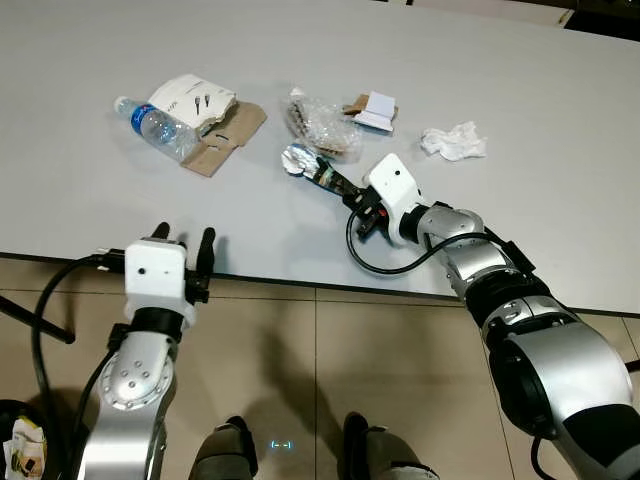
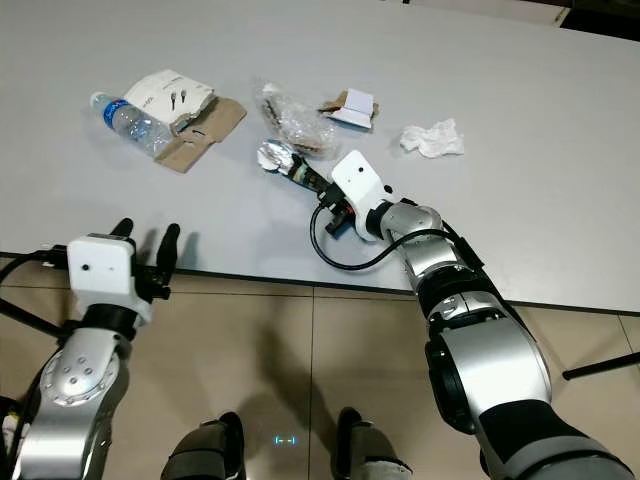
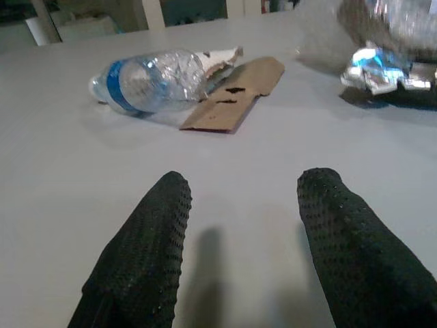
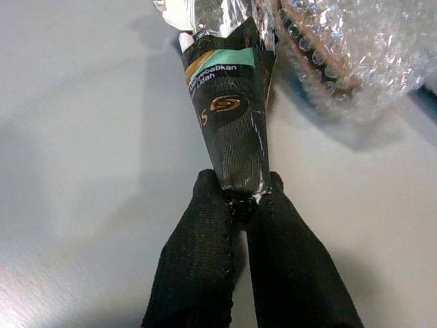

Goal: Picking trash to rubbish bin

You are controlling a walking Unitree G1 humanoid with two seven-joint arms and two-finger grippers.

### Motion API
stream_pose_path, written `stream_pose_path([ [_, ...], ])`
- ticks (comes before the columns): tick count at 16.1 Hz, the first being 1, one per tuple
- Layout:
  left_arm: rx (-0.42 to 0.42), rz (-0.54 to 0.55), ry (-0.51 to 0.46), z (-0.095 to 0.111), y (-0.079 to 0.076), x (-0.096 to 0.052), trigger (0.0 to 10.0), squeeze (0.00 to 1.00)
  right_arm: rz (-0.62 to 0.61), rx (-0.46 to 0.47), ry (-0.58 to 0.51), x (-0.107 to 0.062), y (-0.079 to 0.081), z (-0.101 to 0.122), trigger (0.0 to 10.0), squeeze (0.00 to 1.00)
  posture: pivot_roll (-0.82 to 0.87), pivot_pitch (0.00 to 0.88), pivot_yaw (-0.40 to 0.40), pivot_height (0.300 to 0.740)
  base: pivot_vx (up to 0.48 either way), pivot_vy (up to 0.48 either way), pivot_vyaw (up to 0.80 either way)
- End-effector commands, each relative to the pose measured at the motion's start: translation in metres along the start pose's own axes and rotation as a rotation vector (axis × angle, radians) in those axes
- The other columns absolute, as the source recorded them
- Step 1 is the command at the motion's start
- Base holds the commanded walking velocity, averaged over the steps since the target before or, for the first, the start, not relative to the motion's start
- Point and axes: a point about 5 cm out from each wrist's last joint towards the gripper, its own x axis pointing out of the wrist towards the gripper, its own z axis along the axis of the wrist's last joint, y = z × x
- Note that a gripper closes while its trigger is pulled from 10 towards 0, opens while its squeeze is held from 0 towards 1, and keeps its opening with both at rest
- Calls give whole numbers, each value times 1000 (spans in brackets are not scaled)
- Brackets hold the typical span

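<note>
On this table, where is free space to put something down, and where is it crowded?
Free: the near strip of the table between the plastic bottle and the table edge, and right of the crumpled tissue. Crowded: from the cardboard to the bubble wrap.

The grey worktop (image 1: 560, 120) carries a bottle (image 1: 155, 124), cardboard (image 1: 225, 140) and bubble wrap (image 1: 322, 125) beyond the right gripper (image 1: 345, 190), a tissue (image 1: 453, 141) beside it.

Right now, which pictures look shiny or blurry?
Left eye view: sharp, foil wrapper glints. Left wrist view: soft, far bottle fuzzy, left tool casts shadows on the table. Right wrist view: right tool sharp, bubble wrap glary.
</note>
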Motion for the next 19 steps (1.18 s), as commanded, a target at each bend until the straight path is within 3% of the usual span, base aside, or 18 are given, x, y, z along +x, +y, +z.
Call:
stream_pose_path([
  [1,-3,-15,4,-3,-5,1,10000,0,11,30,-50,-4,-1,1,10000,0,101,197,-75,740,0,0,0],
  [2,-7,-17,0,-3,-6,4,10000,0,10,66,-100,-5,-5,7,10000,0,99,190,-73,740,0,0,0],
  [5,-16,-26,-13,-3,-9,10,10000,0,9,24,-132,-8,-10,14,10000,0,87,172,-68,740,0,0,0],
  [6,-18,-30,-16,-3,-10,12,10000,0,5,-1,-133,-9,-11,14,4039,0,80,167,-66,740,0,0,0],
  [7,-19,-31,-16,-3,-11,12,10000,0,1,-2,-135,-9,-11,14,0,0,80,166,-66,740,0,0,0],
  [11,-27,-40,-19,-6,-15,15,10000,0,-61,60,-237,-16,-20,22,0,0,73,158,-60,740,0,0,0],
  [12,-28,-41,-19,-6,-15,16,10000,0,-67,66,-247,-17,-20,23,510,0,73,158,-60,740,0,0,0],
  [13,-33,-49,-18,-7,-17,17,10000,0,-101,93,-291,-19,-24,28,4627,0,70,149,-56,740,0,0,0],
  [14,-35,-57,-18,-8,-19,18,10000,0,-122,107,-320,-21,-26,31,9843,0,69,143,-53,740,0,0,0],
  [17,-43,-90,-23,-9,-28,26,10000,0,-300,195,-503,-41,-45,52,10000,0,54,117,-37,740,0,0,0],
  [19,-48,-104,-42,-5,-30,34,10000,0,-398,220,-628,-64,-58,72,10000,0,36,101,-25,740,0,0,0],
])
